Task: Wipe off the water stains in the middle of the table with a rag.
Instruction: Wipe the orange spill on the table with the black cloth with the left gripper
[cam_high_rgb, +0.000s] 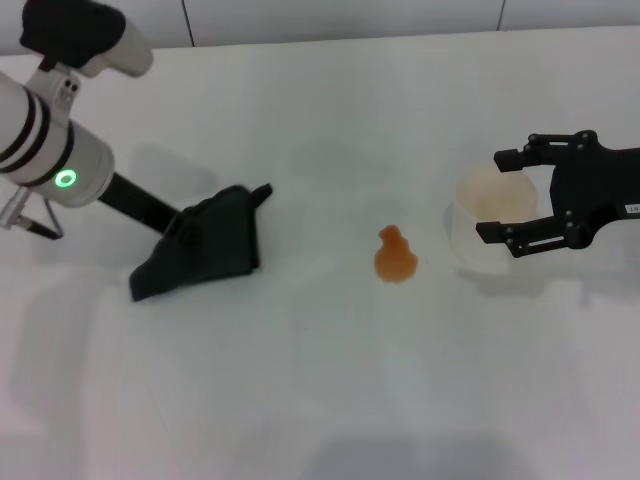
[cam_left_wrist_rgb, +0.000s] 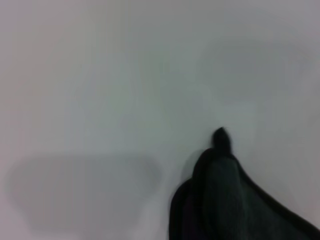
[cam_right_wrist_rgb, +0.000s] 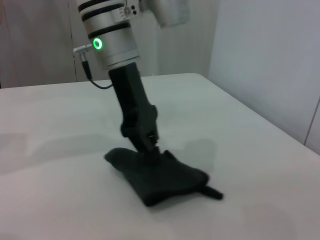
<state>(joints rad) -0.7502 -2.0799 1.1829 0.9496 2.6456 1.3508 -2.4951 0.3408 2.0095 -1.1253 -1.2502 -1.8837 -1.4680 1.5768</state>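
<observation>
Gripping the dark, crumpled rag (cam_high_rgb: 205, 250), the left gripper (cam_right_wrist_rgb: 148, 149) presses it to the table (cam_high_rgb: 300, 400). Orange stain (cam_high_rgb: 394, 255) sits apart. Right gripper (cam_high_rgb: 510, 195) released around a cup (cam_high_rgb: 490, 215).

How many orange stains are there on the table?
1: the orange stain lies mid-table, between the rag under the left claw and the pale cup at the right claw.

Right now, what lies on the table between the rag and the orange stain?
Nothing: in the head view the stretch of table between the rag, which the left gripper presses on, and the orange stain is bare.
</observation>
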